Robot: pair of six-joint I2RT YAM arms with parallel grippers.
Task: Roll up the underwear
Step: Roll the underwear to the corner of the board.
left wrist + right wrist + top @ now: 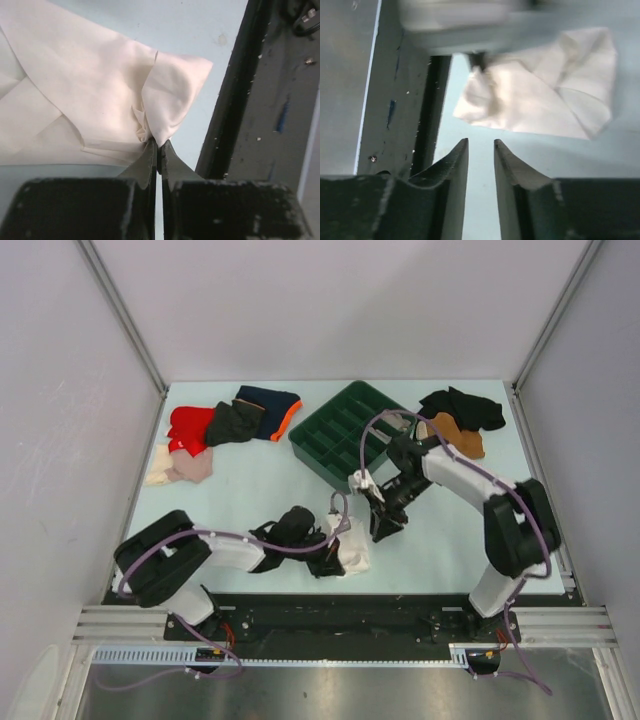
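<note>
A pale blue table [260, 480] fills the frame. The left end effector [158, 146] pinches a corner of the white underwear [85, 95], low centre in the top view. The right end effector [481, 145], slightly parted and empty, hangs just above it, near the green tray [345, 430].

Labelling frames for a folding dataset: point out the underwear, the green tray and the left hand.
underwear [75, 100]: left wrist view, on its flat white middle.
green tray [322, 426]: top external view, on its left rim.
left hand [159, 150]: left wrist view, between the fingertips pinching the cloth.
</note>
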